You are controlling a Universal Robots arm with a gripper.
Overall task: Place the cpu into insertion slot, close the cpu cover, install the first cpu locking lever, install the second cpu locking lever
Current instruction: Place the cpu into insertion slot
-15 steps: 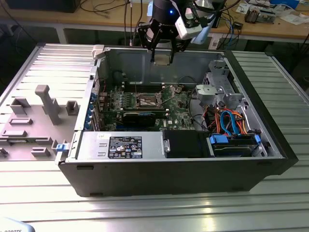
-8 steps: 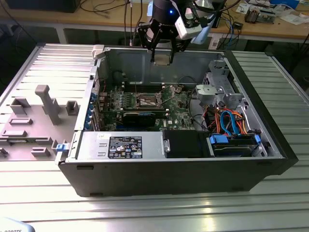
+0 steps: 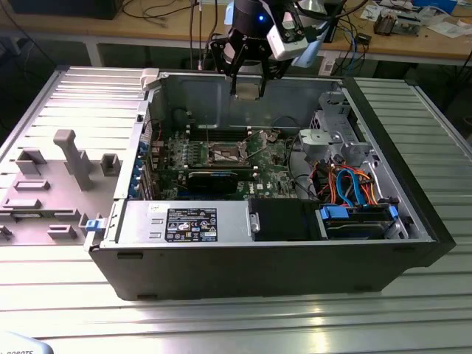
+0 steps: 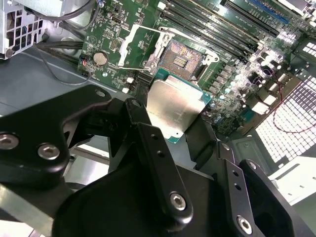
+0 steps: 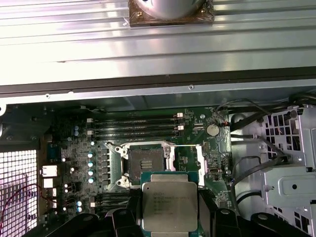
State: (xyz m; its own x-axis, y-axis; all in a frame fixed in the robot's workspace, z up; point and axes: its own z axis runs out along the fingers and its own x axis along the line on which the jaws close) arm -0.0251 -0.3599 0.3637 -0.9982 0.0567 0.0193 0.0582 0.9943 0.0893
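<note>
The first wrist view's edge cut off part of the cpu [image 5: 169, 206]. In the second wrist view, fingers [image 4: 137, 116] hid two cpu edges.

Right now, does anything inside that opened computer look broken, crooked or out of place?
Nothing looks damaged or spilled. The one unusual sight: the small square silvery chip is out of its square tan socket, gripped in the black end effector, and the thin silver frame cover is swung open.
</note>
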